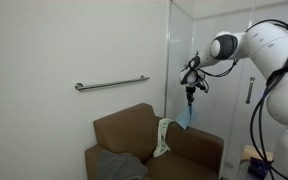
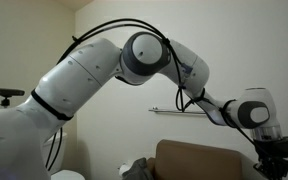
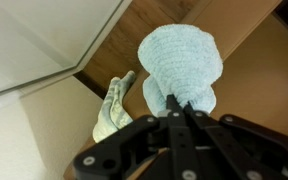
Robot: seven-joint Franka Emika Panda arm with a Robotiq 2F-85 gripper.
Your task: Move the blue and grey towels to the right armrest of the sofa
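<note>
Grips the blue towel (image 1: 187, 117) in the hand (image 1: 190, 97), fingers clamped together on a bunched fold at its top. Hangs it limp in the air, clear of the brown sofa (image 1: 134, 130), over the end of the sofa at the right of an exterior view. From the wrist view, looks straight down past the hand (image 3: 180, 108) onto the blue towel (image 3: 179, 62), pinched tight at the fingertips, with brown upholstery beneath. Has the grey towel (image 1: 114, 165) lying crumpled over the armrest at the opposite end, well apart from the blue one. Between the two, draped over the right armrest: a pale patterned cloth (image 1: 164, 137), just beside the hanging towel in the wrist view (image 3: 114, 105). On the white wall behind, a metal grab rail (image 1: 111, 84)
</note>
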